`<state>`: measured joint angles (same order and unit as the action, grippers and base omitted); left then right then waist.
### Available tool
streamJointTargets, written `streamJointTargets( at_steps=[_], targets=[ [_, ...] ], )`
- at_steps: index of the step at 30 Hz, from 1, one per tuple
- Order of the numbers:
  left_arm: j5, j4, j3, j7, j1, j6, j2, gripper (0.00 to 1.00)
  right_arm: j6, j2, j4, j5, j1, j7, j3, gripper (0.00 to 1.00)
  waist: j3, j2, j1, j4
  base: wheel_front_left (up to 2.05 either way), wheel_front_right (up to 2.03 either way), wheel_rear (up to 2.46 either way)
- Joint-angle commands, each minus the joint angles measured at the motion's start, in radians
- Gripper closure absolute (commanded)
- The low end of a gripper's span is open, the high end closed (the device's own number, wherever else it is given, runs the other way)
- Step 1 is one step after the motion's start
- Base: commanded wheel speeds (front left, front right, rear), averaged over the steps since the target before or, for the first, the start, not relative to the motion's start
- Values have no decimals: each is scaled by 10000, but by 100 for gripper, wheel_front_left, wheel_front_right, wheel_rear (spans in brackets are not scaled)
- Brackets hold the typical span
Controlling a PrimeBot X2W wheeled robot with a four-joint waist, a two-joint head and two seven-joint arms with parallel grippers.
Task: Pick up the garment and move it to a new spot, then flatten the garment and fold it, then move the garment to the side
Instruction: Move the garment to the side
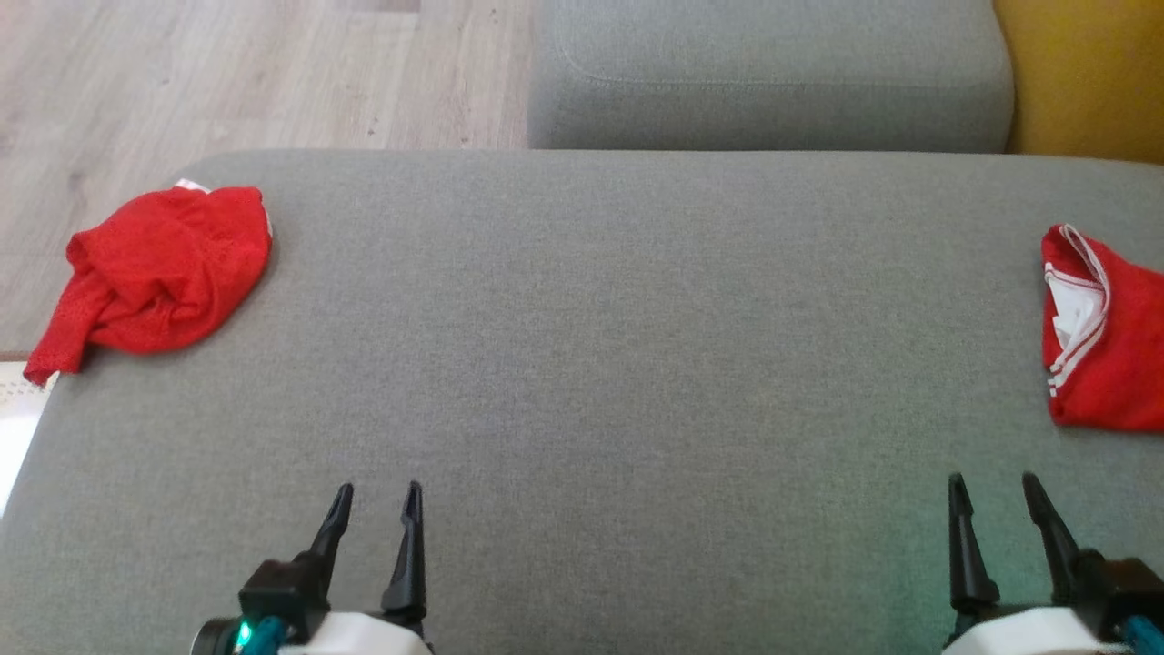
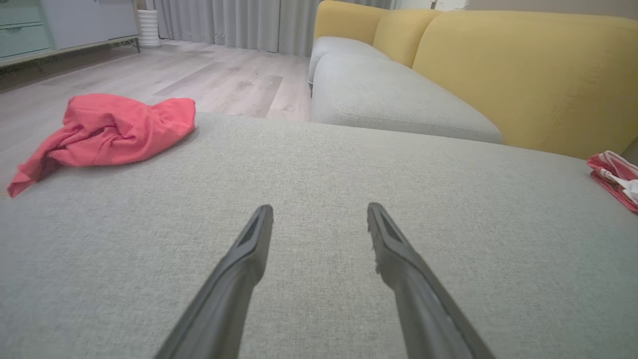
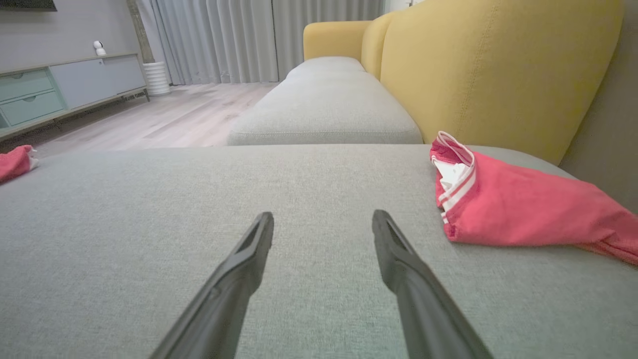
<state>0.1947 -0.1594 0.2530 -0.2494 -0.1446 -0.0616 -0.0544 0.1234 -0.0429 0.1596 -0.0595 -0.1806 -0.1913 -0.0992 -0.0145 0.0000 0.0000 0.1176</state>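
Two red garments lie on a grey cushion (image 1: 582, 346). A crumpled red garment (image 1: 159, 268) (image 2: 109, 129) (image 3: 15, 162) sits at the cushion's far left edge, one end hanging over it. A folded red garment with white striped trim (image 1: 1105, 332) (image 3: 518, 204) (image 2: 615, 179) lies at the right edge. My left gripper (image 1: 376, 496) (image 2: 319, 212) hovers open and empty near the front left, well short of the crumpled garment. My right gripper (image 1: 991, 487) (image 3: 323, 219) is open and empty at the front right, just below and left of the trimmed garment.
A second grey cushion (image 1: 768, 73) lies beyond the first. A yellow sofa back (image 3: 498, 70) rises along the right. Wooden floor (image 1: 227, 73) shows to the left and far side, with a low cabinet (image 3: 60, 89) and curtains (image 3: 224, 40) beyond.
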Motion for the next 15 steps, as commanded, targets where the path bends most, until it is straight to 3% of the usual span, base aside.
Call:
streamJointTargets(
  at_steps=[1, 15],
  targets=[
    [-92, 283, -382, -124, 246, -22, 41, 0, 73, -83, -116, -23, 243, -233, 172, 0, -28, 0, 0, 12, 0, 0, 0],
    [-105, 344, -448, -124, 207, 15, 41, 0, 73, -75, 677, -208, 493, -644, 418, 0, -29, 0, 0, -79, 0, 0, 0]
  ],
)
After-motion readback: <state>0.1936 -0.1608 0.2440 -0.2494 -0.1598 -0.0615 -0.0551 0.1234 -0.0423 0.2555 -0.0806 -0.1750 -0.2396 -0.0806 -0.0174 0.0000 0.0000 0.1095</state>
